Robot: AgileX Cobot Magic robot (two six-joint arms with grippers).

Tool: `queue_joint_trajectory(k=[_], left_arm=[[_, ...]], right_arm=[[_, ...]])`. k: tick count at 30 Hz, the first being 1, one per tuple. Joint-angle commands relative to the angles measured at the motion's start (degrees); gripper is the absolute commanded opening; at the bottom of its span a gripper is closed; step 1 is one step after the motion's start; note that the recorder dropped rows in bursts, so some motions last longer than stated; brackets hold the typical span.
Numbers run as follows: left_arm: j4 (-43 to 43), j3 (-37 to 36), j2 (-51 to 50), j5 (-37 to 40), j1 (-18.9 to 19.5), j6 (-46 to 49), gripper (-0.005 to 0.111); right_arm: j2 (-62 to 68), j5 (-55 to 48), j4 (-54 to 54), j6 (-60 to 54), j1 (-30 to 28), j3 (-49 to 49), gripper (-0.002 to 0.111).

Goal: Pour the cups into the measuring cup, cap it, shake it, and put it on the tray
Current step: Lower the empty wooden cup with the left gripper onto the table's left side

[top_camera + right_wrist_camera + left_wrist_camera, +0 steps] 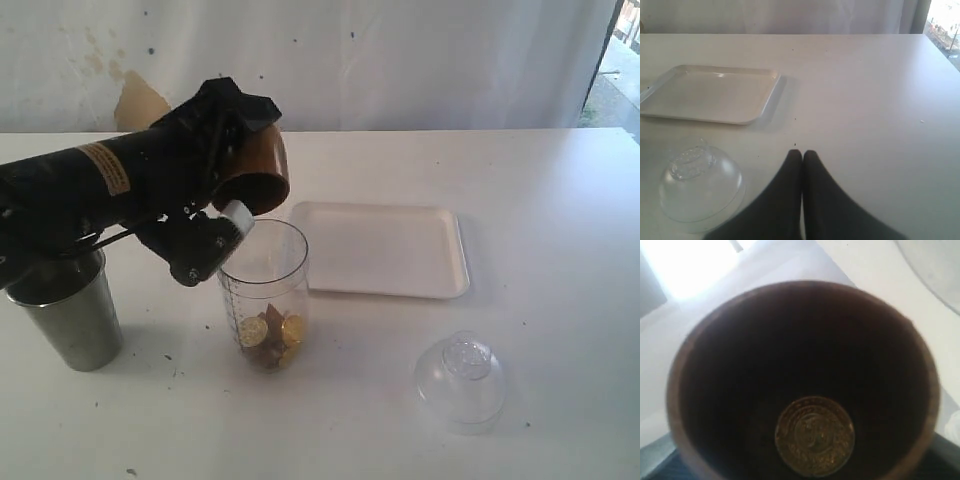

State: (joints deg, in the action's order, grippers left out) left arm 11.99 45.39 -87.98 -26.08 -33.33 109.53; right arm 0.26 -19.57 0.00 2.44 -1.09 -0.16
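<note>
The left gripper [245,165] has its jaws spread wide around a tipped cup [268,175], clamped on it from both sides, left of centre in the exterior frame. The cup is heeled right over, its inside looking dark brown, and the wrist camera stares straight down its mouth: one gold coin [815,435] lies against the inner wall. Just below it stands the measuring cup [265,290], upright, clear, printed marks down its side, and a little heap of gold coins [268,335] on its bottom. At the far left, partly behind the arm, the second cup [70,310] stands upright, brushed steel. Right of the measuring cup and a bit further up the frame lies the tray [385,250], white, nothing on it. In the lower right a clear domed lid [460,380] rests on the white table [560,220]. The right gripper [802,155] has its jaws pressed together, holding nothing, above the table near that lid.
</note>
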Motion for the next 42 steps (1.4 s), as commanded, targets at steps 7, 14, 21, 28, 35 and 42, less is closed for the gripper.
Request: queue_joint_trajectory(k=[7, 14, 21, 28, 35, 42], left_arm=[[-33.25, -0.02, 0.66, -32.34, 0.01, -34.57, 0.000], [-63.36, 2.78, 0.66, -43.00, 4.31, -48.43, 0.000], [-67.31, 3.75, 0.55, -12.72, 22.60, -60.63, 0.000], [-27.72, 4.08, -2.41, 11.57, 43.82, -97.37, 0.000], [22.47, 1.67, -5.64, -1.20, 50.62, -143.16, 0.000], [17.43, 2.32, -6.87, -8.76, 51.04, -137.25, 0.000]], right_arm=[[-0.26, 0.10, 0.00, -0.21, 0.07, 0.16, 0.000], [-0.26, 0.10, 0.00, -0.21, 0.07, 0.16, 0.000], [-0.26, 0.10, 0.00, -0.21, 0.07, 0.16, 0.000], [-0.26, 0.10, 0.00, -0.21, 0.07, 0.16, 0.000], [-0.26, 0.10, 0.00, -0.21, 0.07, 0.16, 0.000], [-0.26, 0.10, 0.00, -0.21, 0.07, 0.16, 0.000]])
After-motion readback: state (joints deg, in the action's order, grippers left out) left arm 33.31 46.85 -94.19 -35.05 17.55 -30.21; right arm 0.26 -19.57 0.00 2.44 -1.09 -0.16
